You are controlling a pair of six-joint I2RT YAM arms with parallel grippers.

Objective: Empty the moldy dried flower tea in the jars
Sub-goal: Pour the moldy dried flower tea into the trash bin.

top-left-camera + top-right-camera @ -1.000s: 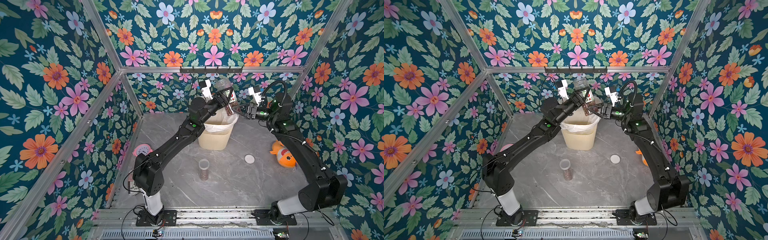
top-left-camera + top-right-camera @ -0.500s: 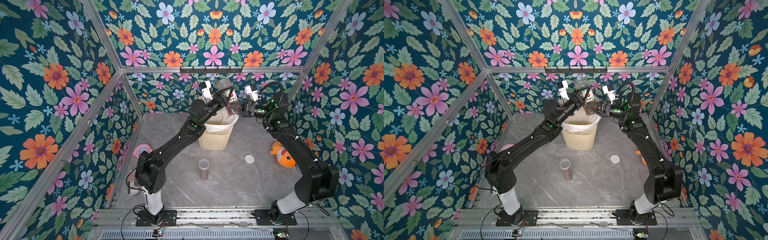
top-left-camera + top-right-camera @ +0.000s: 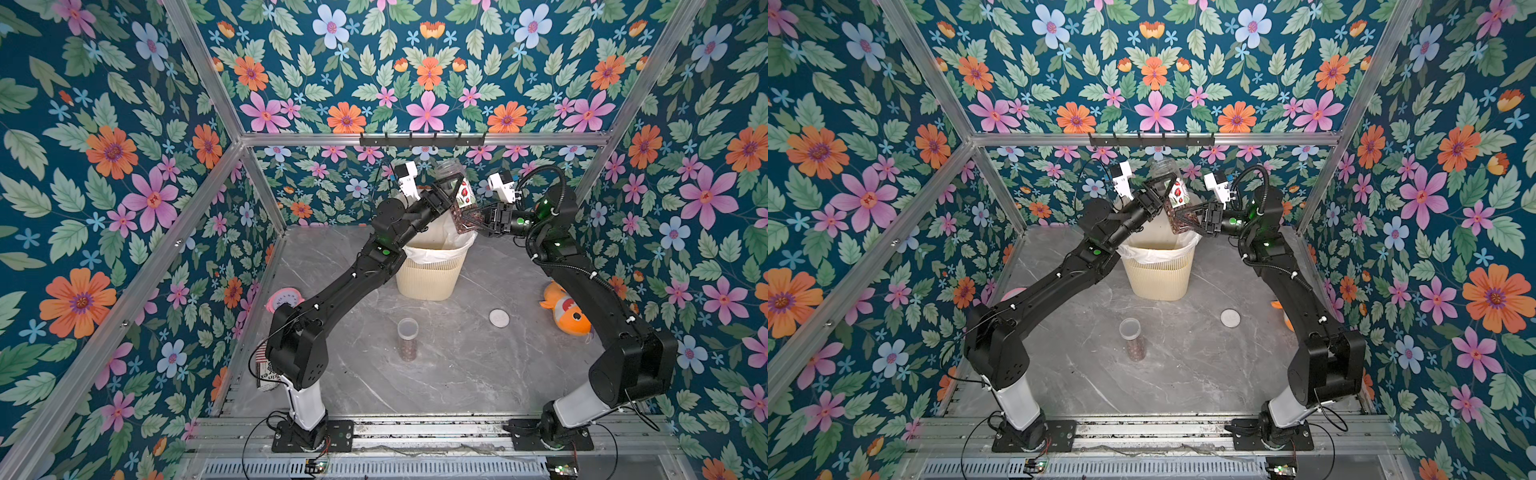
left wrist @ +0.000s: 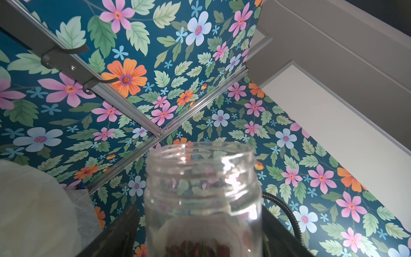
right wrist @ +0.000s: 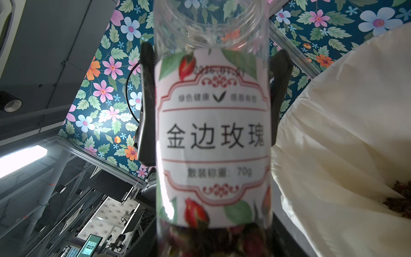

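We find the jar [image 3: 462, 195] mouth-up over the bin [image 3: 428, 278]: right pincer [image 3: 468, 219] clamped on its base, left pincer [image 3: 452, 188] flanking its middle, grip indeterminate.

Lidless clear jar [image 4: 201, 189] at the left end effector [image 4: 199, 208].
The threaded mouth faced away from the camera; reddish-brown dried buds [image 4: 195, 248] lay at the opposite end. Dark fingers [image 4: 120, 233] flanked the jar body, with floral wallpaper [image 4: 124, 77] visible between one finger and the glass. A white bin liner [image 4: 33, 211] appeared alongside.
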